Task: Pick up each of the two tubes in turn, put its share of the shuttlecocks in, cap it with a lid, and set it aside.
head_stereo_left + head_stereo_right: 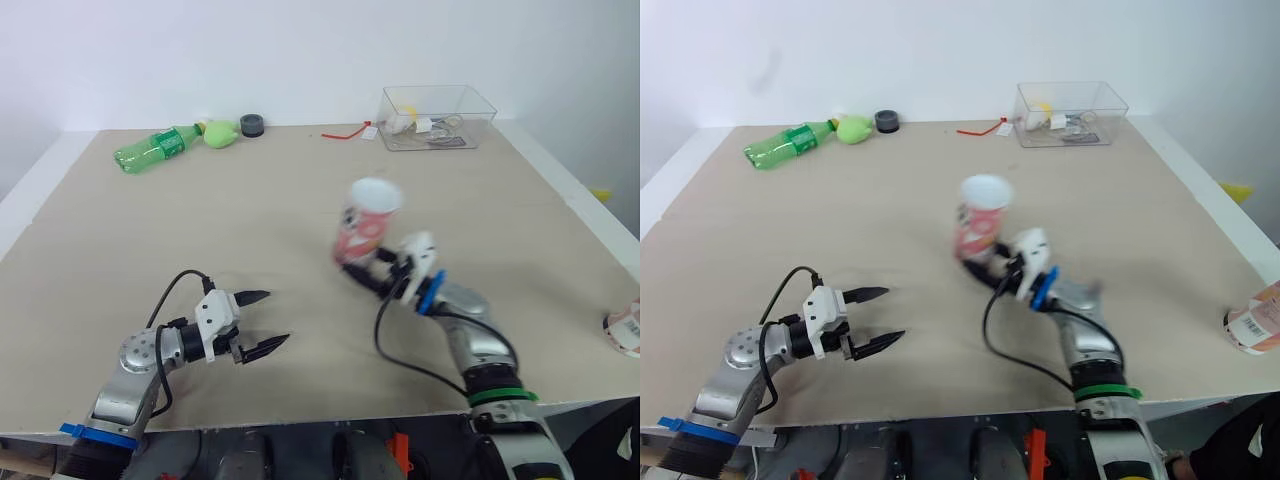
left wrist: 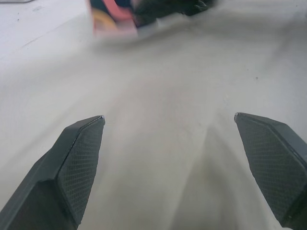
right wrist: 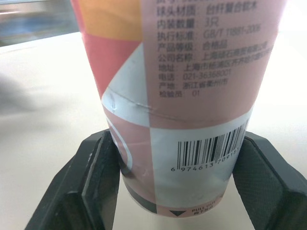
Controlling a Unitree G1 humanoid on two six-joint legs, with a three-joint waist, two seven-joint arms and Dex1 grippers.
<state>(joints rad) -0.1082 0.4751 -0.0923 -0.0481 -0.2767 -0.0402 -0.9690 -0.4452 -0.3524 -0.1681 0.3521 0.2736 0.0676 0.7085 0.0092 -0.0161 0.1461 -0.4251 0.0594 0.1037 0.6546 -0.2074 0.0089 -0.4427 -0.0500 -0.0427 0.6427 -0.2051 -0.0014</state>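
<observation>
Left claw point(image 2: 168, 116) agape over tabletop point(image 2: 158, 67)

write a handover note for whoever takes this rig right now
Left gripper: open and empty, over the table near its front edge.
Right gripper: shut on the pink tube near its base, holding it roughly upright at mid-table.
Second tube: at the table's right edge, apart from both grippers.
Done: one tube is picked up.
Left: the held tube's top is too blurred to tell whether it is filled or capped, so check that. Then cap it, set it aside, and check the second tube.
</observation>
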